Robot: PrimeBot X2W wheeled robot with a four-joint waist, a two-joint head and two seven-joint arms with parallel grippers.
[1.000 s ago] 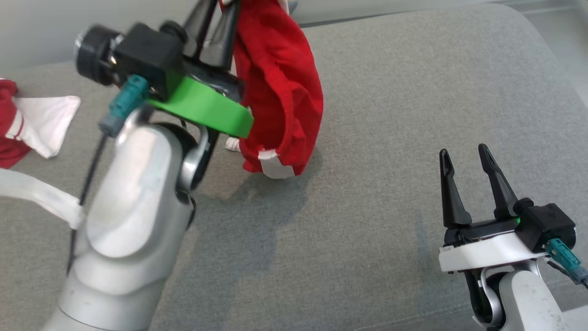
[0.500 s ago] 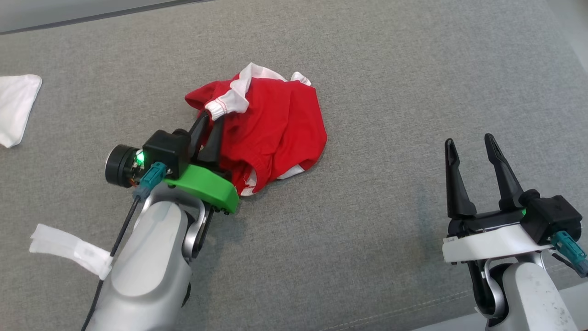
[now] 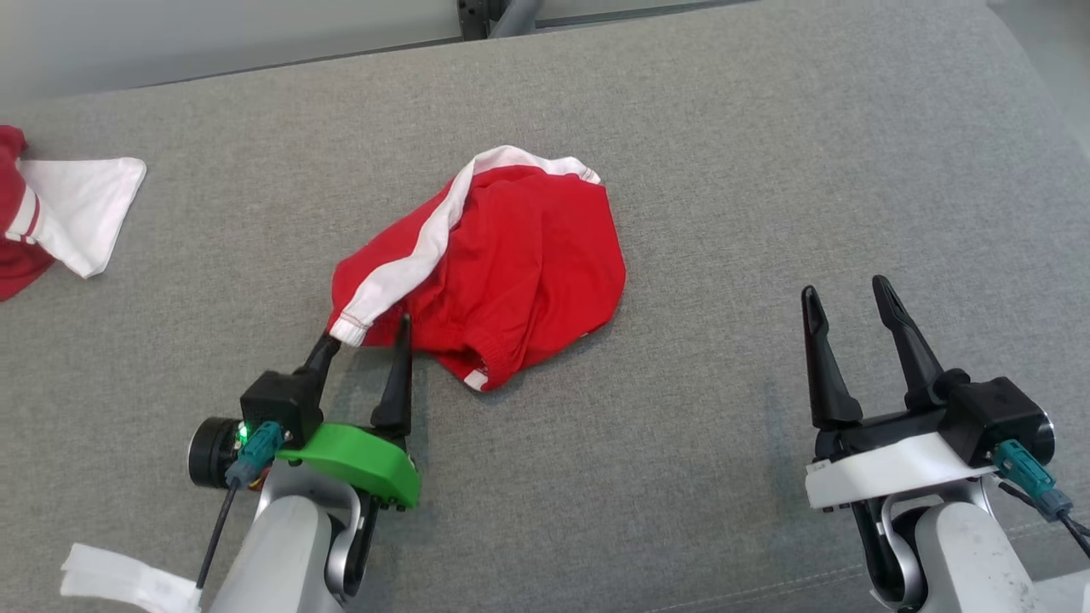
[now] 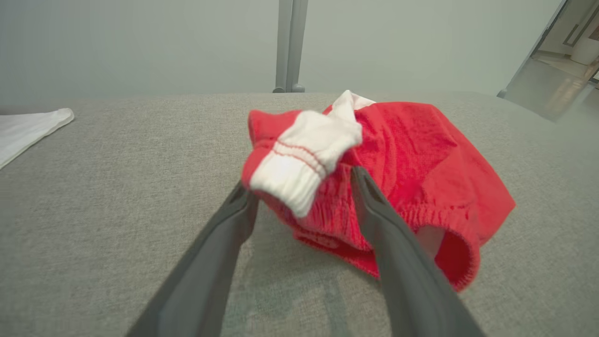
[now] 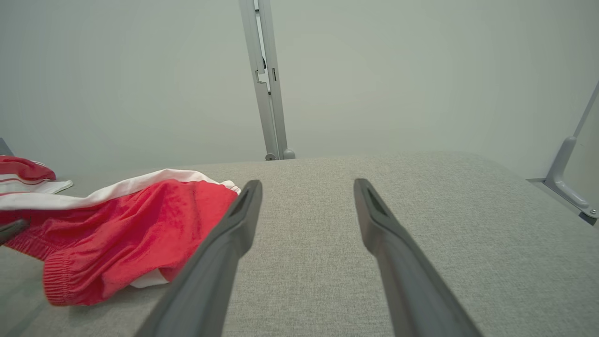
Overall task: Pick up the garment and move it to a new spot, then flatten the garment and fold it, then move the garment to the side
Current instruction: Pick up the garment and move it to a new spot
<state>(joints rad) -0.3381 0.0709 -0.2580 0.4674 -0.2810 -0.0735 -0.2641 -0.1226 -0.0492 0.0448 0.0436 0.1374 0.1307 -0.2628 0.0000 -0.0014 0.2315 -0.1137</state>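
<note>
Red garment (image 3: 528, 264) with white trim, lying crumpled at the centre of the grey fabric worktop (image 3: 766, 153). Left pincer (image 3: 366, 332): fingers apart, flanking the white cuff (image 4: 304, 159) at the garment's near-left corner. Right pincer (image 3: 843, 289): fingers apart, empty, well to the garment's right. Second red-and-white cloth (image 3: 51, 213) at the far left edge.

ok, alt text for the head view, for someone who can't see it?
Crumpled red shorts with a white stripe lie mid-frame on a grey cushion. The left gripper, open, points at their near-left corner; the right gripper, open, sits apart at lower right. More clothing lies at the left edge.
</note>
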